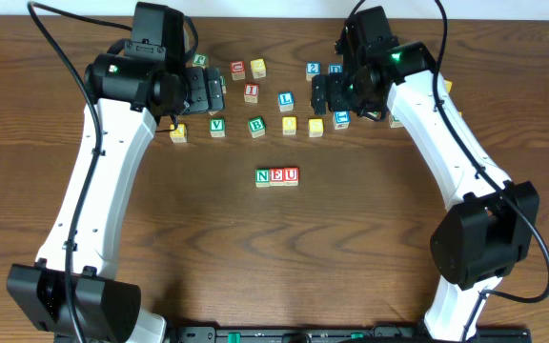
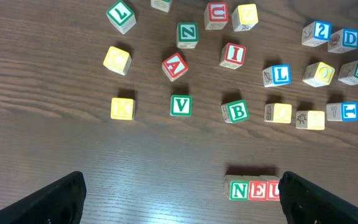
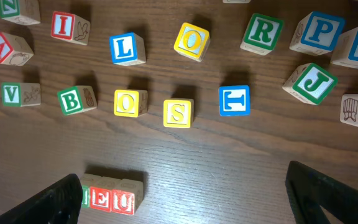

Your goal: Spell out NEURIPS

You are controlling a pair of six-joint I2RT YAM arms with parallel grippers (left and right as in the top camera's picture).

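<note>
Hovering over loose cubes | left fingers spread, empty | right fingers spread, empty | NEU row touching

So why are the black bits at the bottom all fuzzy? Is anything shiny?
Left wrist view: the left fingers sit close to the lens, so they look dark and soft-edged; the V block is sharp. Right wrist view: same for the right fingers; the S block is crisp. Overhead view: even light, no glare on the table, letters small.

We see bare table near, left and right of the row of three blocks. Beyond it, scattered blocks crowd together, with seemingly narrow gaps.
</note>
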